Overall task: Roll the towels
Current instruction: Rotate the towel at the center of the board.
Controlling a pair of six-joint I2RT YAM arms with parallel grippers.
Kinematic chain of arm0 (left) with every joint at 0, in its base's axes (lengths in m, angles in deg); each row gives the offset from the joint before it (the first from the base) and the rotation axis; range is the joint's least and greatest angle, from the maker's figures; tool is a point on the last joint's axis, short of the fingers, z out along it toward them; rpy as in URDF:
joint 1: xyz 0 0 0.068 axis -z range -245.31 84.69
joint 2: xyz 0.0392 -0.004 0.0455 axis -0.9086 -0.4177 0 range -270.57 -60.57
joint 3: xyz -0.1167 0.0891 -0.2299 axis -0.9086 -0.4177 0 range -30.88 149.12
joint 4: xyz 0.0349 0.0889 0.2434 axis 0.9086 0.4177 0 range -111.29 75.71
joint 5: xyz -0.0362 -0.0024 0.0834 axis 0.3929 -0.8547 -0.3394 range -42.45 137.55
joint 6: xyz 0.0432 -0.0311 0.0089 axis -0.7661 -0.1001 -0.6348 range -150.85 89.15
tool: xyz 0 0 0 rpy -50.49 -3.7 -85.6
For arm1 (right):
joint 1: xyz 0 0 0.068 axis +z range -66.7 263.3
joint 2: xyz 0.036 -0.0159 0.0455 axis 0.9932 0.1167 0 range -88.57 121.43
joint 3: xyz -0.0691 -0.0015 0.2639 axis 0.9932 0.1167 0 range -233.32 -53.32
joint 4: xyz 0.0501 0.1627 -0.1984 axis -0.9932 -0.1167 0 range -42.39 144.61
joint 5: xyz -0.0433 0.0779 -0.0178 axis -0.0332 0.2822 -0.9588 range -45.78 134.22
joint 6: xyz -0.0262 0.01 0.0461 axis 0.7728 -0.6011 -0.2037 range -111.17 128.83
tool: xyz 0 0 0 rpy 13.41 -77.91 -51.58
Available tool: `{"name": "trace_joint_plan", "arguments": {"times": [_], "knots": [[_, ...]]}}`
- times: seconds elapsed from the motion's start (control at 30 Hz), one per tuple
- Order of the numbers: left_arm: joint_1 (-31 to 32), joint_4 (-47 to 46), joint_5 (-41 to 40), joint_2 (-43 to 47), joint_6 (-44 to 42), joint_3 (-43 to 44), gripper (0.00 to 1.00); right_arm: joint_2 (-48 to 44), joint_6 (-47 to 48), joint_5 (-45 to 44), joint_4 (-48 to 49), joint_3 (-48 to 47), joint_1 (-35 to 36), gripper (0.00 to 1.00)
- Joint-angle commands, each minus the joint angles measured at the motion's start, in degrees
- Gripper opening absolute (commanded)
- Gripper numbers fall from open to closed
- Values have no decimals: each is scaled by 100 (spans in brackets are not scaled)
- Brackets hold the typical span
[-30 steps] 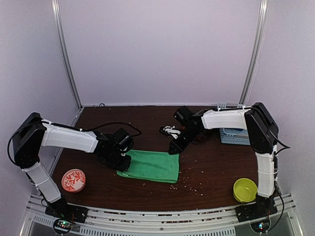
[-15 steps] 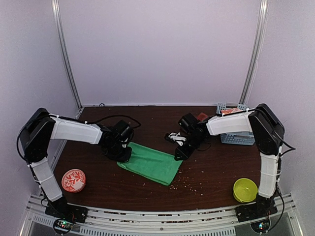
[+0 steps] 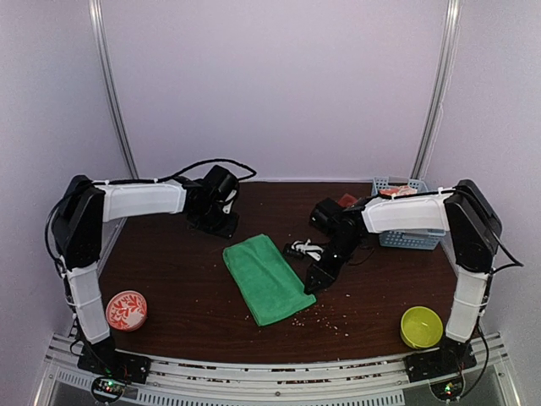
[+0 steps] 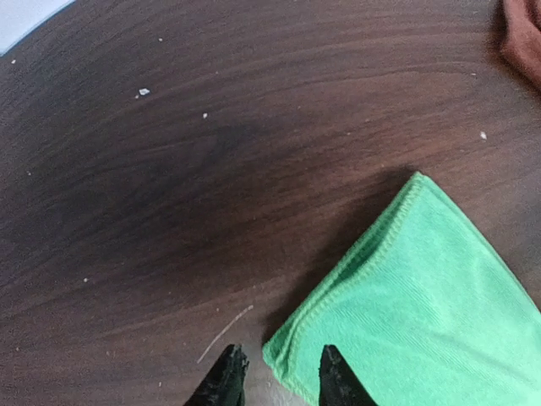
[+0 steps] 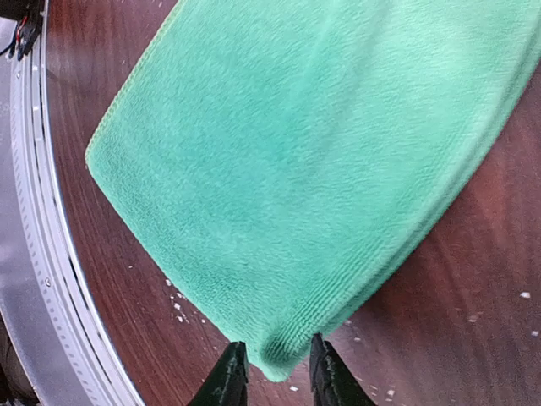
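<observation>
The bright green towel point(image 3: 265, 278) lies flat as a folded strip, slanting from the table's middle toward the front right. Its far corner point(image 4: 292, 355) rests on the wood between the parted fingertips of my left gripper point(image 4: 277, 372), which is open and holds nothing; from above the left gripper point(image 3: 223, 226) hovers just beyond that corner. My right gripper point(image 3: 314, 280) is part open around the towel's near right corner, the hem bunched between its fingers point(image 5: 270, 370). A bit of the rust-red towel point(image 4: 522, 41) shows at the far right, partly hidden behind the right arm point(image 3: 347, 200).
A blue basket point(image 3: 406, 238) stands at the back right. A red patterned bowl point(image 3: 126, 309) sits front left and a yellow-green bowl point(image 3: 421, 326) front right. A small white piece is part of the right gripper. Crumbs point(image 3: 328, 316) dot the wood near the front rail point(image 5: 25, 211).
The green towel has swung from lying crosswise to a steep diagonal. My left gripper let go of its corner and drew back. The right gripper moved nearer with its corner.
</observation>
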Motion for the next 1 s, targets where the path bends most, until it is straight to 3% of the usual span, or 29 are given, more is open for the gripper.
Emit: {"name": "trace_joint_plan", "arguments": {"times": [0.0, 0.1, 0.2, 0.33, 0.43, 0.63, 0.97], "knots": [[438, -255, 496, 1136, -50, -770, 29, -229, 73, -223, -288, -597, -410, 27], [881, -918, 1061, 1761, 5, -1608, 22, -63, -82, -416, -217, -1136, -447, 29], [1372, -1651, 1381, 2199, 44, -2537, 0, 272, -366, -442, 32, -1652, -447, 29], [1801, -2692, 2155, 2396, 169, -3320, 0, 970, -858, -156, 404, -2493, -450, 23], [2134, -3138, 2365, 2158, 194, -3410, 0, 1526, -1248, 132, 601, -3022, -404, 19], [2467, -3137, 2285, 1390, 59, -3192, 0, 2523, -1498, 475, 512, -3893, -183, 16], [2513, -2919, 2047, 1175, 42, -3691, 0, 3051, -1730, -253, 676, -3835, -282, 13]]}}
